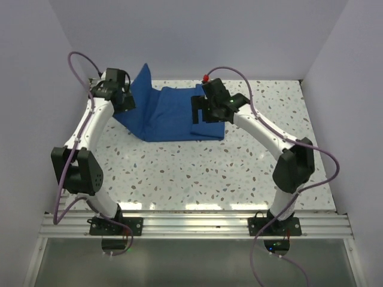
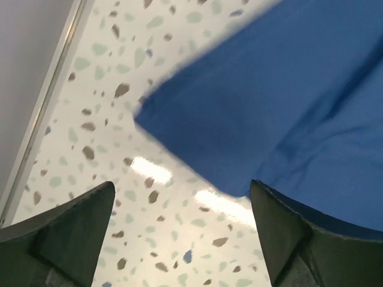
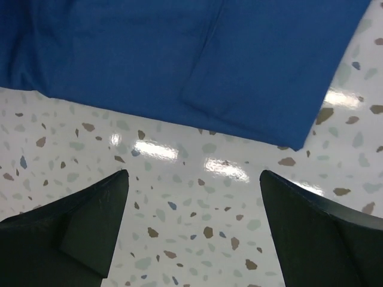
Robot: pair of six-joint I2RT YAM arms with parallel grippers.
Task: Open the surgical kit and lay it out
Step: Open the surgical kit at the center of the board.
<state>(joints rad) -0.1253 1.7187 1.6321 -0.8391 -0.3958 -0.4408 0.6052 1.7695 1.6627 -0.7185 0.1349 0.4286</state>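
The surgical kit (image 1: 173, 116) is a royal-blue cloth bundle lying at the back middle of the speckled table. One corner flap (image 1: 142, 75) stands up at its back left. My left gripper (image 1: 124, 98) is at the bundle's left edge. In the left wrist view it is open (image 2: 182, 186) over bare table, with the blurred blue cloth (image 2: 269, 101) just beyond and by the right finger. My right gripper (image 1: 203, 112) hovers over the bundle's right front corner. It is open (image 3: 192, 174), nothing is between its fingers, and the folded cloth (image 3: 239, 66) lies just ahead.
White walls close in the table (image 1: 179, 173) on the left, back and right. A metal rail (image 1: 197, 224) with both arm bases runs along the near edge. Purple cables loop off both arms.
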